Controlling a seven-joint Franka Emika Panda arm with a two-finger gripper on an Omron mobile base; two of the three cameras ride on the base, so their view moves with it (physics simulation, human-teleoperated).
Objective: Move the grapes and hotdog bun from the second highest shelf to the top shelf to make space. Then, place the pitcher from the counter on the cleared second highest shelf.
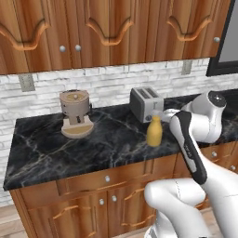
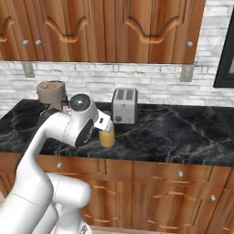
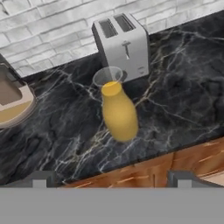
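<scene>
The yellow-orange pitcher [image 3: 119, 114] stands upright on the black marble counter [image 3: 183, 87], just in front of the toaster. It also shows as the pitcher [image 1: 154, 131] right of centre in the left base view, and as the pitcher [image 2: 107, 135] beside my white hand in the right base view. My gripper [image 3: 113, 179] is open, its two dark fingertips [image 3: 43, 177] spread wide. It hangs above the counter's front edge, short of the pitcher and apart from it, with nothing between the jaws. The grapes, the hotdog bun and the shelves are out of view.
A silver toaster [image 1: 145, 103] stands right behind the pitcher against the brick wall. A brown coffee machine [image 1: 75, 114] sits further left on the counter [image 1: 111, 139]. Wooden wall cabinets [image 1: 107, 32] hang overhead, and a dark appliance [image 1: 228, 42] is at the far right.
</scene>
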